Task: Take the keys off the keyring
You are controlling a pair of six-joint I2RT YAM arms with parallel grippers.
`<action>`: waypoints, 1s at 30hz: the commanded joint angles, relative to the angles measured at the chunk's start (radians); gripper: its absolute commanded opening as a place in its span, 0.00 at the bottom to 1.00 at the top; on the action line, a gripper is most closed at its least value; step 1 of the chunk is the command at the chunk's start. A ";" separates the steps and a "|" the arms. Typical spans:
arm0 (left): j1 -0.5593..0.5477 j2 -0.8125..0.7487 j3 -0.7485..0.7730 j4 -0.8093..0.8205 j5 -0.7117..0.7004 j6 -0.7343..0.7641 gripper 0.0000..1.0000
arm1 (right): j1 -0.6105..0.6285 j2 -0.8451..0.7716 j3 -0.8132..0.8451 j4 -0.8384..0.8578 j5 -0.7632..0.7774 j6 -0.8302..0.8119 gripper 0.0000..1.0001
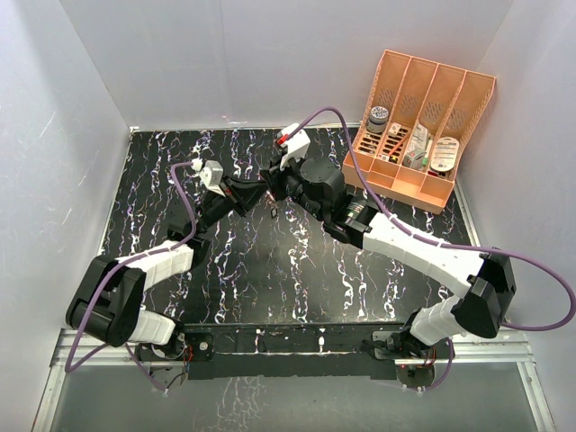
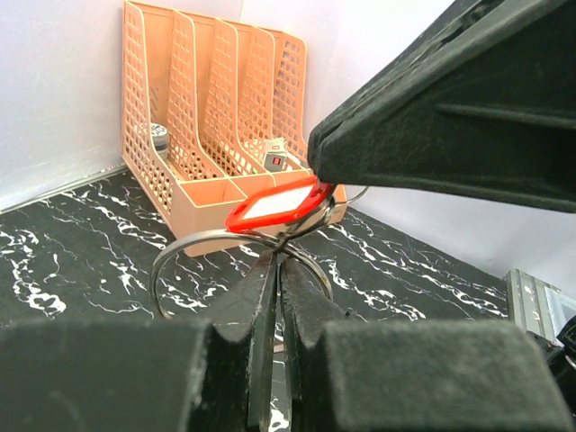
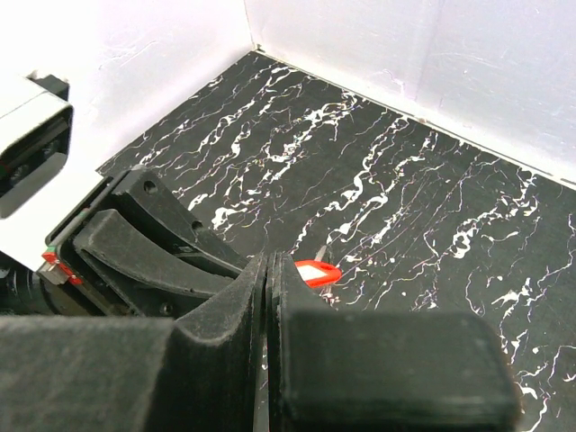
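Observation:
The keyring (image 2: pixel 171 249) is a thin silver wire ring held above the black marbled table. My left gripper (image 2: pixel 277 263) is shut on the ring's wire at its near side. A red-rimmed key head with a white centre (image 2: pixel 274 205) hangs at the ring's top. It also shows in the right wrist view (image 3: pixel 317 272). My right gripper (image 3: pixel 267 270) is shut at the end of this red head. In the top view both grippers, left (image 1: pixel 259 193) and right (image 1: pixel 277 183), meet tip to tip mid-table, with the keyring (image 1: pixel 273 210) dangling below. The other keys are mostly hidden.
An orange slotted organizer (image 1: pixel 416 126) with small items stands at the back right; it shows behind the ring in the left wrist view (image 2: pixel 216 117). White walls enclose the table on three sides. Purple cables run along both arms.

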 commanded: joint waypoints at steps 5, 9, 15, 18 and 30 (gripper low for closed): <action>-0.004 0.033 0.003 0.082 0.040 0.007 0.07 | 0.009 -0.036 0.022 0.086 -0.015 0.012 0.00; -0.005 0.041 -0.005 0.123 0.020 0.008 0.13 | 0.010 -0.034 0.027 0.076 -0.021 0.015 0.00; -0.005 0.047 -0.011 0.144 -0.006 0.022 0.22 | 0.011 -0.041 0.024 0.067 -0.038 0.023 0.00; -0.005 0.069 -0.008 0.171 -0.006 0.010 0.25 | 0.012 -0.042 0.026 0.071 -0.057 0.030 0.00; -0.005 0.173 -0.034 0.458 0.098 -0.087 0.45 | 0.011 -0.060 0.043 0.067 -0.106 0.054 0.00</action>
